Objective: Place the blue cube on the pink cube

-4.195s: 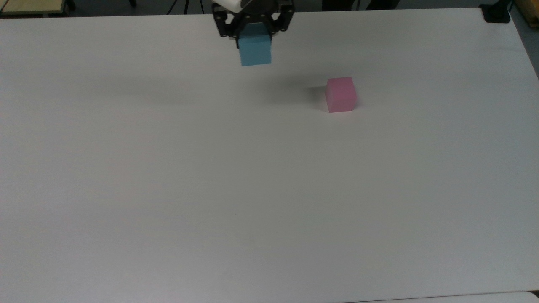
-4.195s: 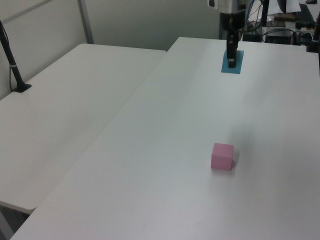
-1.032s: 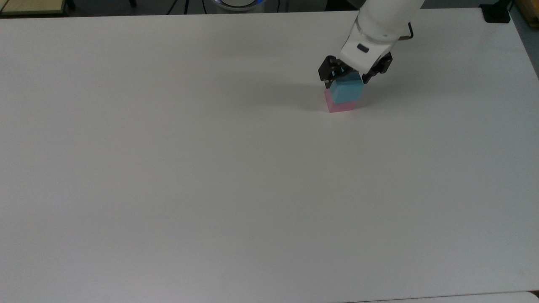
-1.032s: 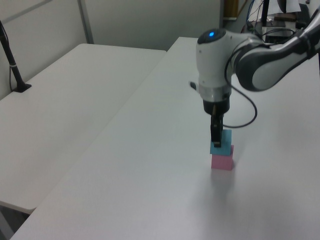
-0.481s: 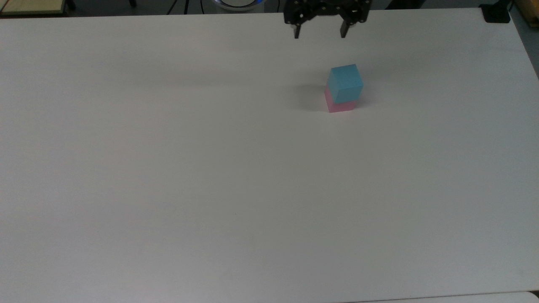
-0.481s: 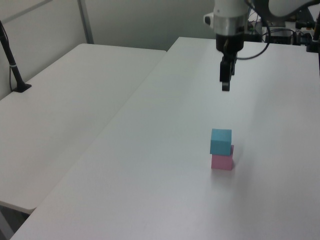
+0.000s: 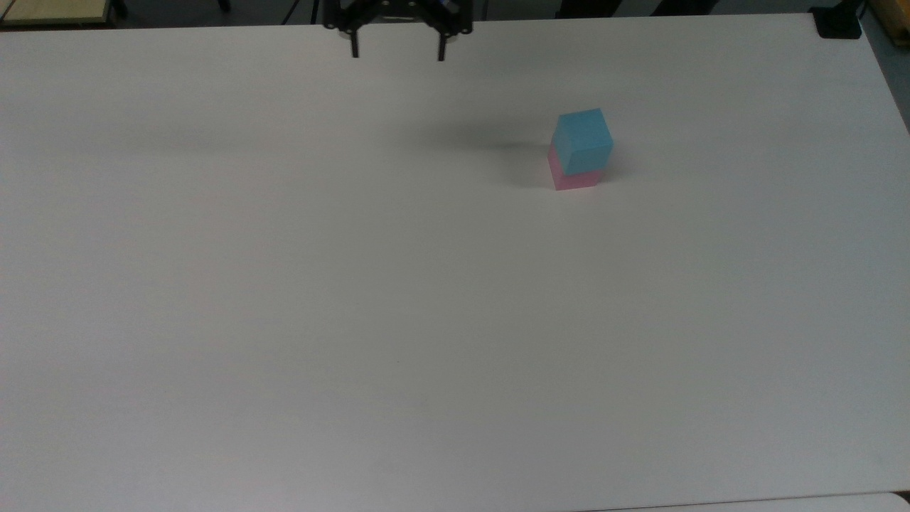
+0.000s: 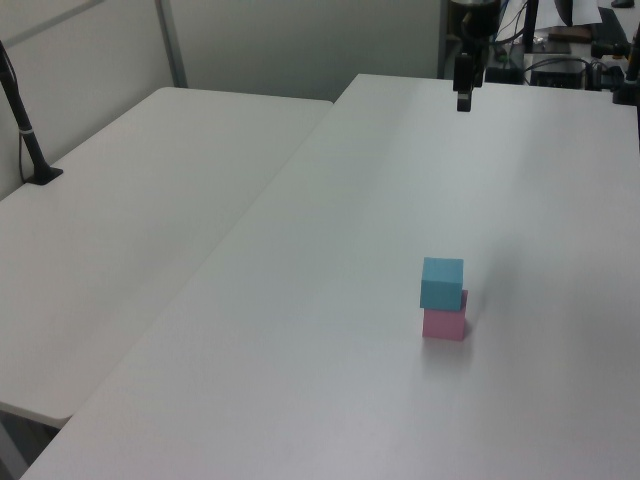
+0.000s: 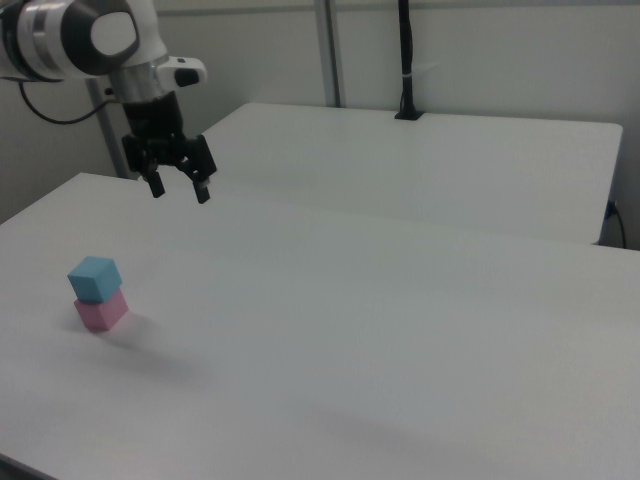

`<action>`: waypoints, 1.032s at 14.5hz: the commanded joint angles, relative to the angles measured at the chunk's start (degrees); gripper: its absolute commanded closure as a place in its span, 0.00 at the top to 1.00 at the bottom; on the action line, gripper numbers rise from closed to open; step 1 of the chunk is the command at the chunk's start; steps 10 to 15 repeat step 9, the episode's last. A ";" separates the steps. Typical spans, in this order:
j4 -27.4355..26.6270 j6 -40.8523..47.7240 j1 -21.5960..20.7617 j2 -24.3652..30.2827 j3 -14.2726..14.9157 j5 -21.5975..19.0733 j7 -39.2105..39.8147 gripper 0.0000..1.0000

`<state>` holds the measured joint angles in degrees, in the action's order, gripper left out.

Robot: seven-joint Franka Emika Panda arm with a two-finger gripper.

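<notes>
Resting square on the matte pink cube (image 7: 574, 177), the blue cube (image 7: 582, 140) sits apart from the spread-fingered end effector (image 7: 396, 51).

One blue cube (image 7: 583, 139), one pink cube (image 7: 573, 179), two white tables (image 8: 330, 330), one pincer (image 7: 397, 54).

— What's that white counter (image 7: 284, 284) carrying right now?

— Only one thing is sitting directly on it: the pink cube (image 7: 573, 178), resting flat toward the top view's right and far side. In the left view the pink cube (image 8: 443, 324) is sitting near the middle of the counter (image 8: 330, 330), and in the right view it's lying close to the right view's left edge (image 9: 98, 312).

— Anything else touching the surface?

— A soft shadow is falling beside the pink cube, on the top view's left. A second white counter (image 8: 120, 200) is standing alongside, on the left view's left, with a dark post (image 8: 25, 130) standing on it at its far edge.
</notes>
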<state>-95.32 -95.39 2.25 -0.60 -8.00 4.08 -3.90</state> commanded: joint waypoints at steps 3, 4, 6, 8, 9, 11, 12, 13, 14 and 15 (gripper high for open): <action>0.23 -0.49 -0.06 -0.01 2.47 0.05 2.67 1.00; 0.23 -0.58 0.12 -0.10 2.47 0.05 2.67 1.00; 0.23 -1.28 0.03 -0.54 2.55 0.05 1.88 1.00; 0.14 -1.29 -0.05 -0.72 2.47 -0.13 1.61 1.00; 0.05 -1.29 -0.23 -0.63 2.55 -0.13 1.61 1.00; 0.05 -1.29 -0.23 -0.63 2.55 -0.13 1.61 1.00; 0.05 -1.29 -0.23 -0.63 2.55 -0.13 1.61 1.00; 0.05 -1.29 -0.23 -0.63 2.55 -0.13 1.61 1.00; 0.05 -1.29 -0.23 -0.63 2.55 -0.13 1.61 1.00; 0.05 -1.29 -0.23 -0.63 2.55 -0.13 1.61 1.00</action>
